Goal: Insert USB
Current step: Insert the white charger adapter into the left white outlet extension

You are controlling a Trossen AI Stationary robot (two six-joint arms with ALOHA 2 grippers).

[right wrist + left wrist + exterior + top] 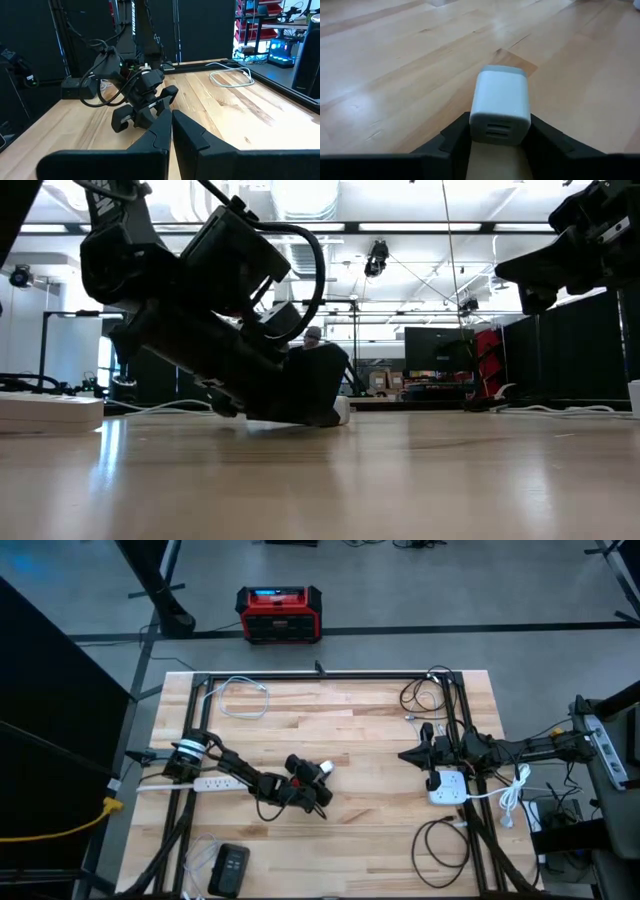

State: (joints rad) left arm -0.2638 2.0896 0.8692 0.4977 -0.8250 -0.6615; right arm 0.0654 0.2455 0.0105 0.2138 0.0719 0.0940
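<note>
left gripper [322,780] low at mid table [360,740], fingers [450,145] either side of a white usb charger [499,105], touching or nearly so; firm grip or not, cannot tell. charger lies on the wood, two usb slots facing the left wrist camera. low view: the gripper tilts down to the table, a bit of white at its tip. right gripper [410,755] hovers over the table's right side, fingers pressed together, holding nothing. white power strip [205,783] under the left arm near the left edge. second white strip [448,787] below the right arm. white cable [240,698] coiled at the far left. black cables [425,690] at the far right. black device [230,870] at the near edge. red box [279,614] on the floor beyond; what is inside, cannot tell.
</note>
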